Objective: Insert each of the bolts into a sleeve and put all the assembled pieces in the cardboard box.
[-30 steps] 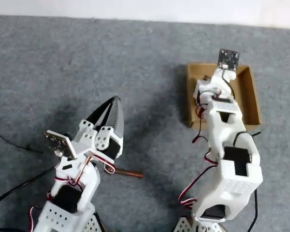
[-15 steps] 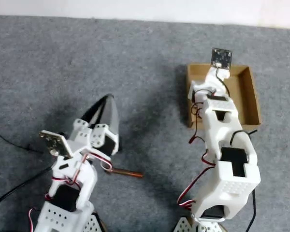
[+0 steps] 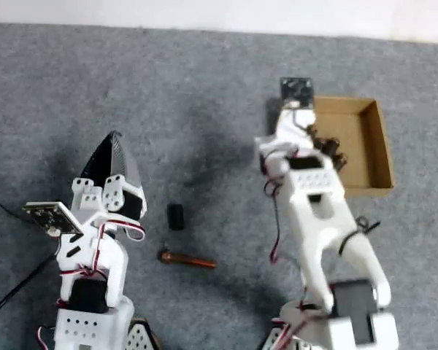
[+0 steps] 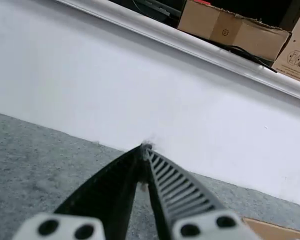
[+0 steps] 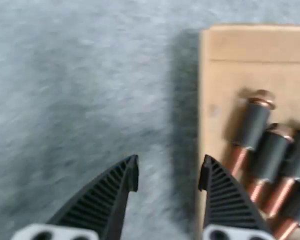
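**Inspector:** What is recorded, from the largest item down?

**Examiner:** A grey carpeted table [image 3: 204, 87] is noted. The cardboard box [image 3: 361, 146] is placed at its far right, and at least 3 assembled pieces [image 5: 253, 124] are seen lying side by side inside. The right gripper [image 5: 168, 172] is held over the carpet, just outside the box wall that faces the other arm. Its jaws are parted moderately and nothing is held. The left gripper [image 3: 113, 149] is pointed toward the back wall, with its jaws closed tip to tip and nothing between them.

**Inspector:** And the loose parts?

**Examiner:** 1 copper bolt [image 3: 186, 259] is found lying flat between the 2 arm bases. 1 black sleeve [image 3: 175, 216] is found just beyond it, near but not touching.

**Inspector:** How is the step in hand best done?

**Examiner:** 1 pairing is judged outstanding. The left jaws must be opened first. The sleeve should be gripped across its body and held level. The bolt should be taken near its head, so the shank is left free. The axes should be lined up before any push is applied.
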You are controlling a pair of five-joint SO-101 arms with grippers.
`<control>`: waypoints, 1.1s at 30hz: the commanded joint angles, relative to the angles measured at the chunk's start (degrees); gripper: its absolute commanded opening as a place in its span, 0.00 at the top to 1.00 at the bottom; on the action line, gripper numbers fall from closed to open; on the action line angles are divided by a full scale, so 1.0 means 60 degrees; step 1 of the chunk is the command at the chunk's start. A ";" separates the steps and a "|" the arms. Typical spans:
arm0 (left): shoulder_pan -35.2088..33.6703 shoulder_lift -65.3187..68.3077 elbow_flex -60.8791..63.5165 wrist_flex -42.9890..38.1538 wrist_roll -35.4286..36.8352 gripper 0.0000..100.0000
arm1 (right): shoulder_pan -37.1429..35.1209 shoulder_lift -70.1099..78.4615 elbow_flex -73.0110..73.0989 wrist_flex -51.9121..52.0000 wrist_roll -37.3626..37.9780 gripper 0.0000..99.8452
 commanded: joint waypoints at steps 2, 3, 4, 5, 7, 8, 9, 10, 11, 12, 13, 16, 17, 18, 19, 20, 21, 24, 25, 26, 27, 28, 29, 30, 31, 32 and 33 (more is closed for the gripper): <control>-0.0007 -0.0139 -0.0095 -0.0190 0.0073 0.99 | -0.1780 -0.2278 0.1297 0.0125 -0.0161 0.82; -0.0007 -0.0139 -0.0110 -0.0190 0.0073 0.99 | -0.2410 -0.2557 0.1575 0.0374 -0.0249 0.82; -0.0007 -0.0139 -0.0139 -0.0190 0.0073 0.99 | -0.3114 -0.2733 0.1795 0.0755 -0.0557 0.82; -0.0022 -0.0154 -0.0183 -0.0190 0.0073 0.99 | -0.3758 -0.2791 0.1985 0.1033 -0.0908 0.82; -0.0286 -0.0154 -0.0212 -0.0190 0.0088 0.99 | -0.4886 -0.2806 0.2161 0.1048 -0.1304 0.82; -0.0418 -0.0154 -0.0300 -0.0190 0.0088 0.99 | -0.5136 -0.2791 0.2161 0.0842 -0.1260 0.82; -0.0564 -0.0154 -0.0388 -0.0190 0.0088 0.99 | -0.5282 -0.2791 0.2205 0.0593 -0.1260 0.82; -0.0711 -0.0154 -0.0432 -0.0190 0.0088 0.99 | -0.5385 -0.2791 0.2234 0.0374 -0.1289 0.82; -0.0857 -0.0154 -0.0476 -0.0190 0.0088 0.99 | -0.5473 -0.2791 0.2234 0.0198 -0.1289 0.82; -0.1004 -0.0154 -0.0505 -0.0190 0.0088 0.99 | -0.5560 -0.2791 0.2234 0.0066 -0.1289 0.82; -0.1150 -0.0154 -0.0505 -0.0190 0.0088 0.99 | -0.5722 -0.2777 0.2234 -0.0007 -0.1289 0.82; -0.1429 -0.0154 -0.0637 -0.0190 0.0103 0.99 | -0.6117 -0.2190 0.2176 -0.0007 -0.1289 0.82; -0.1473 -0.0154 -0.0667 -0.0190 0.0103 0.99 | -0.6161 -0.1810 0.2161 -0.0007 -0.1289 0.82; -0.1473 -0.0154 -0.0667 -0.0190 0.0103 0.99 | -0.6176 -0.1399 0.2088 -0.0022 -0.1289 0.82; -0.1473 -0.0154 -0.0667 -0.0190 0.0103 0.99 | -0.6176 -0.0930 0.1868 -0.0037 -0.1377 0.82; -0.1473 -0.0154 -0.0667 -0.0190 0.0103 0.99 | -0.6176 -0.0432 0.1604 -0.0037 -0.1612 0.82; -0.1473 -0.0154 -0.0667 -0.0190 0.0103 0.99 | -0.6147 0.0037 0.1326 -0.0037 -0.1817 0.82; -0.1458 -0.0154 -0.0637 -0.0190 0.0103 0.99 | -0.6015 0.1223 0.0491 0.0110 -0.2007 0.82; -0.1458 -0.0154 -0.0637 -0.0190 0.0103 0.99 | -0.6000 0.1502 0.0256 0.0286 -0.2022 0.82; -0.1443 -0.0154 -0.0623 -0.0190 0.0103 0.99 | -0.6000 0.1780 0.0022 0.0432 -0.2022 0.82; -0.1429 -0.0154 -0.0623 -0.0190 0.0103 0.99 | -0.6029 0.2029 -0.0198 0.0593 -0.2022 0.82; -0.1414 -0.0154 -0.0623 -0.0190 0.0103 0.99 | -0.6029 0.2249 -0.0388 0.0711 -0.2022 0.82; -0.1414 -0.0154 -0.0623 -0.0190 0.0103 0.99 | -0.6015 0.2454 -0.0564 0.0784 -0.2022 0.82; -0.1414 -0.0154 -0.0623 -0.0190 0.0103 0.99 | -0.6000 0.2645 -0.0696 0.0828 -0.2022 0.82; -0.1414 -0.0154 -0.0623 -0.0190 0.0103 0.99 | -0.5985 0.2806 -0.0813 0.0842 -0.2022 0.82; -0.1414 -0.0154 -0.0623 -0.0190 0.0103 0.99 | -0.5956 0.2923 -0.0886 0.0842 -0.2022 0.82; -0.1414 -0.0154 -0.0623 -0.0190 0.0103 0.99 | -0.5912 0.3026 -0.0916 0.0842 -0.2022 0.82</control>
